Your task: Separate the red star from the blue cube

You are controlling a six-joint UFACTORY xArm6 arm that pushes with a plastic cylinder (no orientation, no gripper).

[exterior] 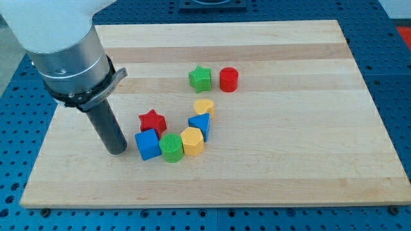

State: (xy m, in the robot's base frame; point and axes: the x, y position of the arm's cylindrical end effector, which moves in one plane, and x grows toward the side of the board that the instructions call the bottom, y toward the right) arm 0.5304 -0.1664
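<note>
Nearest the tabletop's (359, 173) bottom edge lies a curved chain of blocks: the blue cube (147, 144), a green cylinder (171, 147) touching its right side, then a yellow hexagonal block (192, 141), and rising from there a blue triangular block (200, 124) and a yellow heart (204, 106). Our tip (116, 150) rests on the tabletop just beside the blue cube, on its left, apparently not quite touching it. We carry no pincer, only the rod, so there is nothing to open, close or grip with. The red star (152, 120) sits just behind the blue cube, touching or nearly touching its upper edge, and from our tip it lies up and to the right. That relation decides the next move: we judge that a push toward the tabletop's right edge would drive the cube into the chain, whereas getting between the two, or behind the star, would part them. Farther off, toward the top edge, a green star (200, 79) and a red cylinder (229, 79) stand side by side, well apart from the chain. We see no containers here.
</note>
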